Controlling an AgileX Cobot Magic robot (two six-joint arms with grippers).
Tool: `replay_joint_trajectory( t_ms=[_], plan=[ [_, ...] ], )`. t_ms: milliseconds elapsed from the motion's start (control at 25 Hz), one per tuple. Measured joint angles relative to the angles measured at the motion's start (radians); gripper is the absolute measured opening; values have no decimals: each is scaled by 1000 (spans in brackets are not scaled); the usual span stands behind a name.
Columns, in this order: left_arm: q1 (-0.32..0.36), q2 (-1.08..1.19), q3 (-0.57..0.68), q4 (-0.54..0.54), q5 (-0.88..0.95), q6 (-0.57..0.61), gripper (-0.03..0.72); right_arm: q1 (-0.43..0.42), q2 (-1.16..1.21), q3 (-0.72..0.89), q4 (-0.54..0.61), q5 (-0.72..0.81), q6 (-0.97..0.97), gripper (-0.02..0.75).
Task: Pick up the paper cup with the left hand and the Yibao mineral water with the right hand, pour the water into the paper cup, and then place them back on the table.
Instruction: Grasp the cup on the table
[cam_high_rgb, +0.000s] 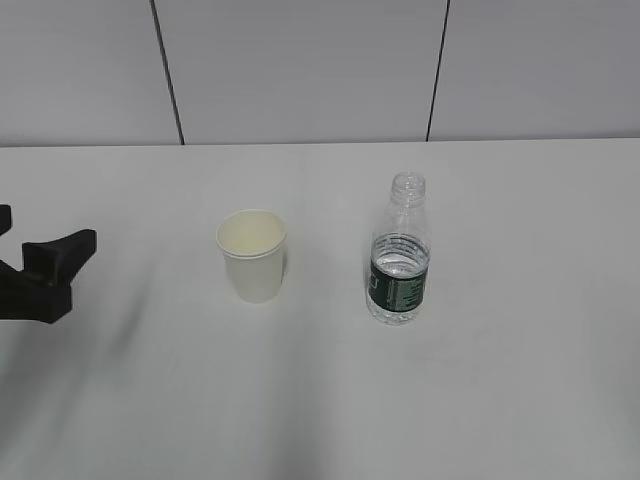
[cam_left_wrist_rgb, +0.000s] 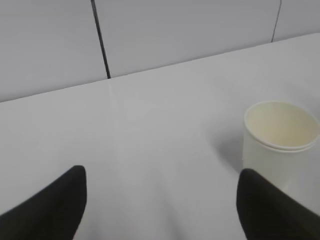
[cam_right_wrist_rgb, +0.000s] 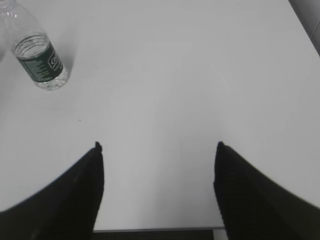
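Both claws, left (cam_left_wrist_rgb: 160, 200) and right (cam_right_wrist_rgb: 157, 185), stand open and empty. The cup (cam_high_rgb: 252, 254) and bottle (cam_high_rgb: 399, 255) stand upright, apart, mid-table (cam_high_rgb: 500, 400), presumably awaiting pickup.

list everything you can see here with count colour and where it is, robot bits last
paper cup: one, white with a cream inside, upright on the table, left of the bottle
water bottle: one, clear plastic with a dark green label, no cap, part full, upright on the table, right of the cup
table: one, white, fills the lower part of each view
wall: grey panels with dark seams, behind the table
left gripper: one, black, open, empty, at the left edge of the exterior view, the cup just beyond its right finger
right gripper: one, black, open, empty, seen only by its own wrist camera, bottle far off to its upper left
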Motion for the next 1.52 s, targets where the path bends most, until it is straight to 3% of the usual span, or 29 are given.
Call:
replay_joint_trajectory(
  t_ms=[480,600,880,1520],
  plan=[
    [0,312,-5,106,-400,-12,559,0,0,0,0,0,0,539],
    [0,385,-6,175,-475,-12,559,0,0,0,0,0,0,539],
    [5,491,-11,320,-482,-12,559,0,0,0,0,0,0,539],
    [113,599,-111,570,-490,-28,554,0,0,0,0,0,0,539]
  ],
)
